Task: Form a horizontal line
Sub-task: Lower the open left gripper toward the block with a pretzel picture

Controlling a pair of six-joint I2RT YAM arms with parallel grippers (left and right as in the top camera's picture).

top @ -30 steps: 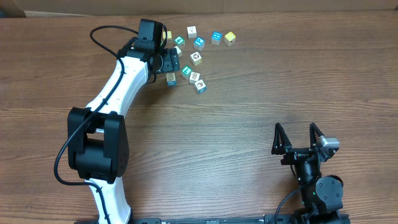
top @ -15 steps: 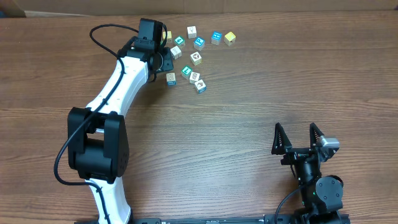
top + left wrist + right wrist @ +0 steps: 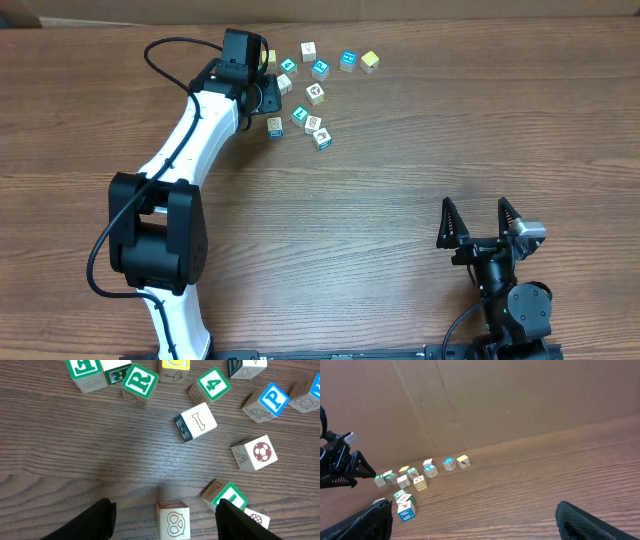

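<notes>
Toward the worktop's (image 3: 400, 200) far side, just left of centre, the left pincer (image 3: 165, 507) stands open and empty, the pretzel block (image 3: 173, 521) between its fingers, ending a ragged four-block row (image 3: 300, 114). The right pincer (image 3: 475, 205), near right, gapes wide, empty.

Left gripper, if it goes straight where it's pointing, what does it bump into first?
Probably the pretzel block, sitting just ahead of the left gripper, between its open jaws; depth is hard to judge.

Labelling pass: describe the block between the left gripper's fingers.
Follow the white left arm to the block cluster. One block sits between the left gripper's open fingers in the wrist view. Its top alone shows a pretzel outline.
</notes>
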